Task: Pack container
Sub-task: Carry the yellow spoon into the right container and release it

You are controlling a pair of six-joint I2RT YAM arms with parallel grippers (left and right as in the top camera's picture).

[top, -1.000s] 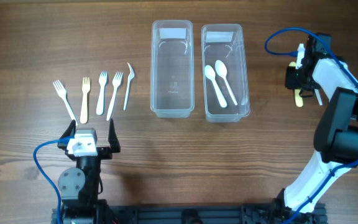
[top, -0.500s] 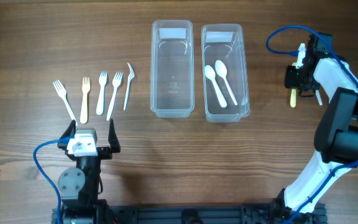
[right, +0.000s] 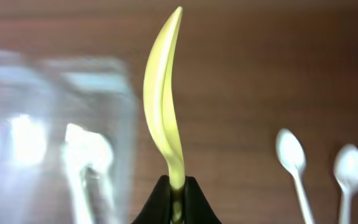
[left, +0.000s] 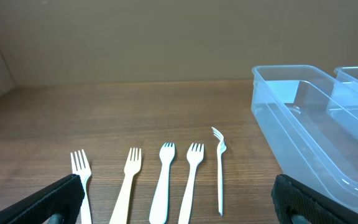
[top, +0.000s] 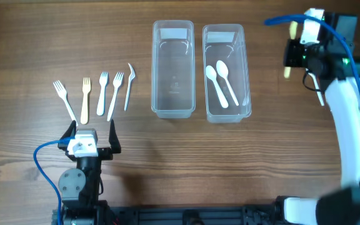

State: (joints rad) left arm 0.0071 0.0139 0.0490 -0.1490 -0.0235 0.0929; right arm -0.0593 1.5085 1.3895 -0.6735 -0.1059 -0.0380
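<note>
We look down on a wooden table [top: 186,156]. Toward its left edge, five forks [top: 102,94] lie side by side in a row. At the middle of the far edge stand a left clear container [top: 173,69] and a right clear container [top: 245,94], just apart. Toward the right edge, two white spoons [right: 293,155] lie on the wood, blurred.

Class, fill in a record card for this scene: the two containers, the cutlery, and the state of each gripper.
left container: empty
right container: holds two white spoons
forks: five in a row on the table, left of the containers; one cream, four white
left gripper: open, empty, near the fork handles
right gripper: shut on yellow spoon, to the right of the containers
loose spoons: two white ones on the table, seen in the right wrist view
</note>
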